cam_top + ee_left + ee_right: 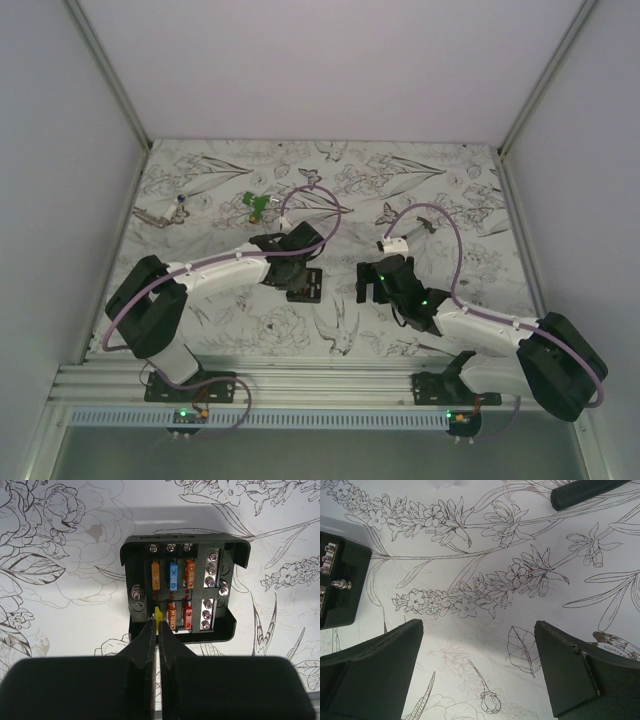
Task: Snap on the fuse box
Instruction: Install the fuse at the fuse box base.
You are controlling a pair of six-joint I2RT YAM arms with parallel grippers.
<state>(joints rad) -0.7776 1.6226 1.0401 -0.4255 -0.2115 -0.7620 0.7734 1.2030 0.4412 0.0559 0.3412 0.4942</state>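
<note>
The fuse box (134, 555) is a small black square box lying open-faced on the flower-printed table, with orange, blue and red fuses in its slots. My left gripper (158, 622) reaches into its near left corner, shut on a yellow fuse (158, 615) that stands in a slot. From above, the left gripper (298, 270) sits over the fuse box (308, 288). My right gripper (477, 627) hangs open over bare table to the right of the fuse box (347, 587), holding nothing. In the top view the right gripper (373, 291) is a short way from the box.
A small green plastic piece (257, 205) lies at the back middle of the table. A metal item with a blue bead (165, 212) lies at the back left. A black stick-like thing (585, 491) lies beyond the right gripper. Grey walls close in three sides.
</note>
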